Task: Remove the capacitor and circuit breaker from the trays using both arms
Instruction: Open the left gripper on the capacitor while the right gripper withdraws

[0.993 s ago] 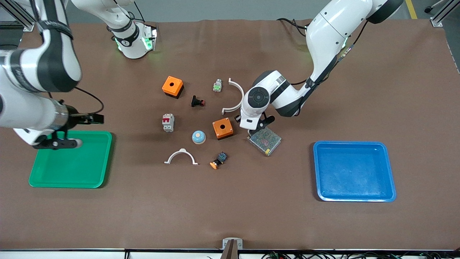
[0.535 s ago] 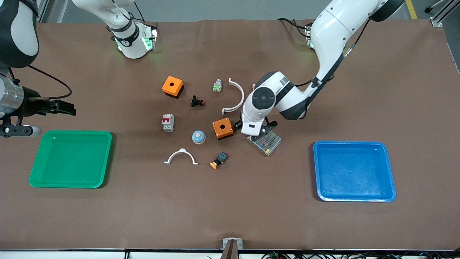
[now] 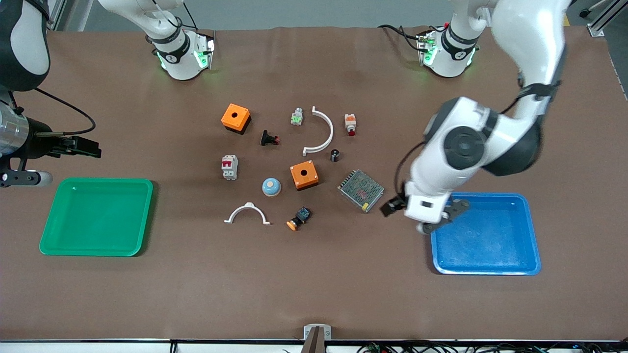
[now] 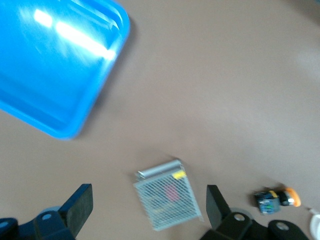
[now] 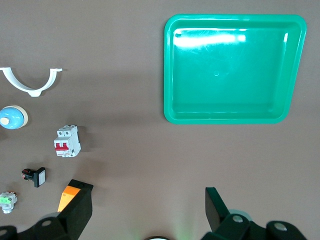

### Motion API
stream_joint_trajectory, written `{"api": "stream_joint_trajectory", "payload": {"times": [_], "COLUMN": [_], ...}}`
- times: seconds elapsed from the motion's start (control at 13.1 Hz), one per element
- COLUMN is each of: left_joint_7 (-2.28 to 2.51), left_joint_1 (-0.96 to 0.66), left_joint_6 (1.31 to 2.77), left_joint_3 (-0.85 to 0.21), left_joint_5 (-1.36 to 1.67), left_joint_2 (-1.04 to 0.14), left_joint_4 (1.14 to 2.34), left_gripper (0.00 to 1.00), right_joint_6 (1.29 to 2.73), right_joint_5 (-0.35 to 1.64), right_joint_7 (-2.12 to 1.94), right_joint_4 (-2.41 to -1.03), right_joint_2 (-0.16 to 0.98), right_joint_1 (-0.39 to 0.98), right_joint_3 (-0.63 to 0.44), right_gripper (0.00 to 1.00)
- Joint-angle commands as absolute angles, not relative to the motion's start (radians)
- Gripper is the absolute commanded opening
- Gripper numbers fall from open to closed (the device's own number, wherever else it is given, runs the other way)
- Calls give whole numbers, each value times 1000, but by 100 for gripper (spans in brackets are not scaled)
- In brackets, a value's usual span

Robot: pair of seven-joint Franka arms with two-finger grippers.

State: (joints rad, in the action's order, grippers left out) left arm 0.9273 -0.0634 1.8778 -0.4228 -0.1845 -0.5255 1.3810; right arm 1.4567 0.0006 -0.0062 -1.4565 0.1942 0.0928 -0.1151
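The capacitor (image 3: pixel 335 155), a tiny black cylinder with a silvery end, lies on the table between a white arc (image 3: pixel 321 130) and a mesh power supply (image 3: pixel 361 189). The breaker (image 3: pixel 229 167), white-grey with a red lever, lies toward the right arm's end; it also shows in the right wrist view (image 5: pixel 67 141). My left gripper (image 3: pixel 438 220) is open and empty over the blue tray's (image 3: pixel 532 230) rim; its wrist view (image 4: pixel 147 210) shows nothing between the jaws. My right gripper (image 3: pixel 19 177) is open and empty (image 5: pixel 147 210), beside the green tray (image 3: pixel 144 215).
Around the capacitor lie two orange boxes (image 3: pixel 304 175) (image 3: pixel 235 117), a black red-tipped button (image 3: pixel 269 138), a grey green-faced part (image 3: pixel 296 117), a white-orange part (image 3: pixel 350 123), a blue dome (image 3: pixel 271 186), a second white arc (image 3: pixel 247 214) and an orange-blue button (image 3: pixel 298 218).
My left arm swung from over the capacitor and orange box to the blue tray's rim, empty, uncovering the capacitor and the white-orange part. My right gripper rose a little by the green tray.
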Motion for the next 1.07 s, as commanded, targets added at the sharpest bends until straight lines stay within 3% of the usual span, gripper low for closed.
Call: {"api": "stream_joint_trajectory", "payload": {"times": [0.0, 0.46, 0.76, 0.99], "left_joint_7": [726, 375, 253, 174], "left_joint_1": [3, 181, 42, -10], "left_joint_6": [1771, 1609, 1494, 1509], "left_joint_3": [-425, -425, -189, -66], "left_joint_5": [-206, -186, -79, 5], "left_joint_2": [-430, -243, -94, 14], "left_joint_4": [1387, 1388, 1440, 1543], "left_gripper": [100, 100, 100, 100], "right_joint_6": [1447, 1402, 1356, 1339], "right_joint_5": [-5, -5, 3, 11], "right_joint_7": [-5, -3, 5, -3], "right_joint_4": [-1398, -1347, -1354, -1368], "right_joint_2": [212, 209, 152, 117], "right_joint_1": [72, 75, 75, 29], "right_joint_3": [-101, -104, -103, -100], "right_gripper": [100, 100, 100, 100]}}
